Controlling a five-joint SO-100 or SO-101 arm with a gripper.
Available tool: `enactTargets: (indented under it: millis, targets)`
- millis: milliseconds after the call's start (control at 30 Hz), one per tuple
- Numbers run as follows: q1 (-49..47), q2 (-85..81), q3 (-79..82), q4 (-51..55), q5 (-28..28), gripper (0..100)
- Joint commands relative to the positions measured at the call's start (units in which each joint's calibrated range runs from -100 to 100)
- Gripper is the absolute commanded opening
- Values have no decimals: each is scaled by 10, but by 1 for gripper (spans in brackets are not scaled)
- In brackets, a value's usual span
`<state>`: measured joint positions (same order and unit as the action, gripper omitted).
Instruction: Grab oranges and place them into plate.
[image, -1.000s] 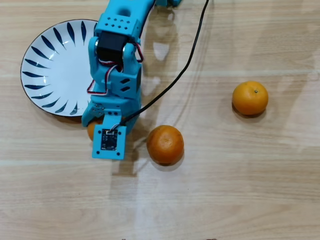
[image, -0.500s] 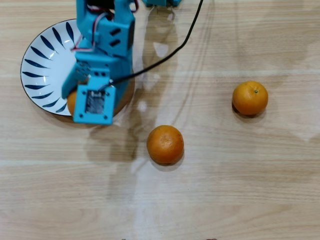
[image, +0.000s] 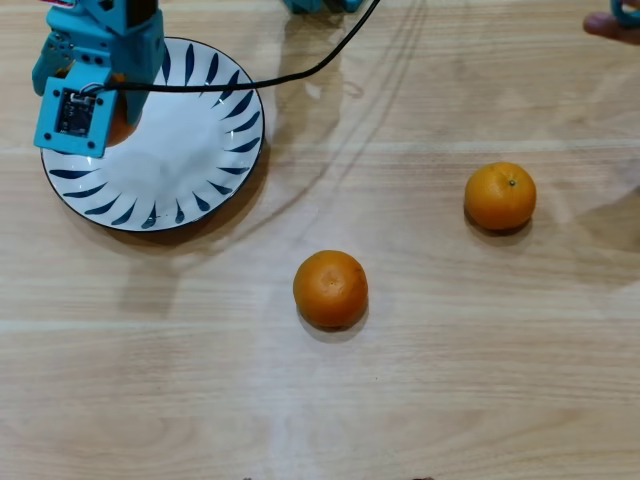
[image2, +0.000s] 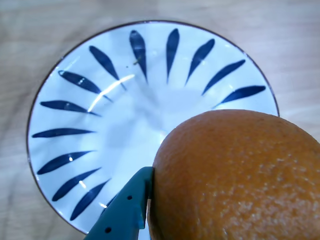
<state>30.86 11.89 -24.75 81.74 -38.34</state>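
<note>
**Orange held over the plate, release is the step in hand**

I have the light blue plastic gripper (image: 112, 118) at the upper left of the overhead view, above the round white ceramic plate with dark blue petal strokes (image: 190, 160). It is pinching one round orange fruit with dimpled skin (image2: 235, 175), which fills the lower right of the wrist view, with one teal finger (image2: 127, 212) pressed on its left side. The plate lies below it there, and its bare white middle shows to the left of the fruit.

To do this step well, I judge that I should lower the fruit close to the middle of the plate before I spread the fingers, because a round fruit let go from height, or near the rim, may roll off onto the pale wooden table (image: 450, 400). I would open slowly and lift straight up (a sideways pull could push the fruit).

Two more oranges wait on the table in the overhead view: a larger one (image: 331, 289) near the centre of the frame and one with a small stem dot (image: 500, 196) at the right, well apart from each other.

Hard to make out: the second finger is hidden behind the fruit, from above the held orange shows only as a small sliver beside the arm, and I cannot tell how high it hangs over the plate. A small blurred object (image: 615, 24) is cut off at the upper right edge.
</note>
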Motion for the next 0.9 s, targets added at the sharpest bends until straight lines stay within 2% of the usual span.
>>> enactTargets:
  millis: [0,133,300,533,700,867]
  targets:
    - [8,-75,118,-103,6,32]
    - [4,-79,211,-179,6,32]
    - [-5,-79,258,-207,6,38]
    - [-13,-83,249,-201,6,45]
    - [-30,-84,213,-195,5,45]
    - [-112,-122,118,-118,-3,45]
